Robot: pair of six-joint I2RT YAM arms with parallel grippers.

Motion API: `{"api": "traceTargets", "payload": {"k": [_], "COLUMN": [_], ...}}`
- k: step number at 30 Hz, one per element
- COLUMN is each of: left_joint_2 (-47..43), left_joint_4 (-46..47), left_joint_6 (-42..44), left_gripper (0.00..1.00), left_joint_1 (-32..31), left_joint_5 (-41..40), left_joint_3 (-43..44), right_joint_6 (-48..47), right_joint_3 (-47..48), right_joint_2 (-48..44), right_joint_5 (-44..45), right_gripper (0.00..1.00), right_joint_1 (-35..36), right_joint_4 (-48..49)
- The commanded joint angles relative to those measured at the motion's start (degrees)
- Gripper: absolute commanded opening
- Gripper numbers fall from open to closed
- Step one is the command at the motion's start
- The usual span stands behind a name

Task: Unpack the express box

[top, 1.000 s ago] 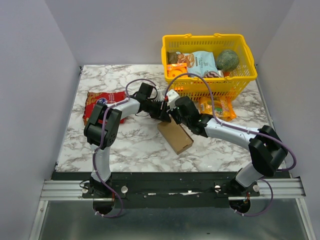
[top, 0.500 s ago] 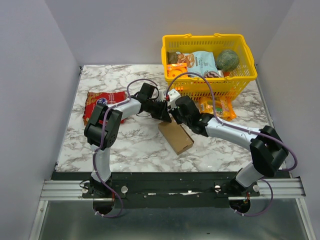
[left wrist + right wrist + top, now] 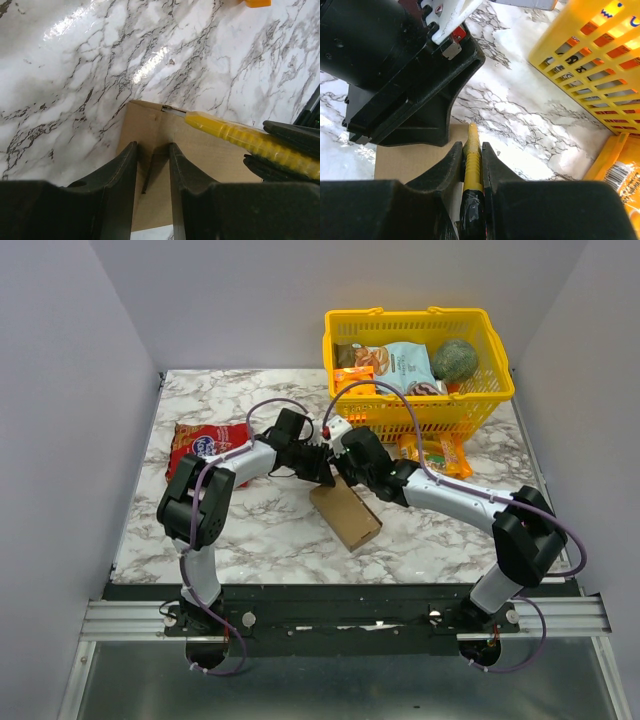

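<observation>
Left tool (image 3: 152, 147): being squeezed on express box (image 3: 200, 160) edge.
Right tool (image 3: 471, 147): being squeezed on yellow knife (image 3: 472, 165), tip touching box.

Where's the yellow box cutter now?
Left wrist view, right side: yellow box cutter clamped in the right hand, blade tip at the far edge of the express box, beside the left hand.

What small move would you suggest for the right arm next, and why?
I would probably draw the yellow knife, held in the right gripper, slowly along the top of the express box. Its blade tip sits at the box's far edge, and the left gripper is on the box beside it, apparently steadying it.
</observation>
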Motion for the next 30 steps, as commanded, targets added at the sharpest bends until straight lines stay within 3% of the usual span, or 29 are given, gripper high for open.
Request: {"api": "traceTargets", "payload": {"k": [1,11,30], "left_joint_2": [0.3,3.2,2.7], "left_joint_4": [-6.1,-7.0,-5.8], "left_joint_6": [2.6,0.2,-2.1], "left_gripper": [0.0,0.0,0.0], "left_joint_1": [1.1,2.0,2.1], "left_joint_5": [-10.0,-11.0,-13.0], "left_joint_3": [-2.0,-0.1,-0.8], "right_joint_6": [-1.3,0.2,4.2], "right_joint_3": [-0.6,-2.9,-1.8], "right_joint_2": [0.4,-2.3,-3.3], "right_joint_5": [-2.4,-0.8,2.7], "right_gripper": [0.01,0.0,0.0], "right_joint_1": [0.1,1.3,2.5], "right_joint_4": [-4.1,-3.3,-12.3]}}
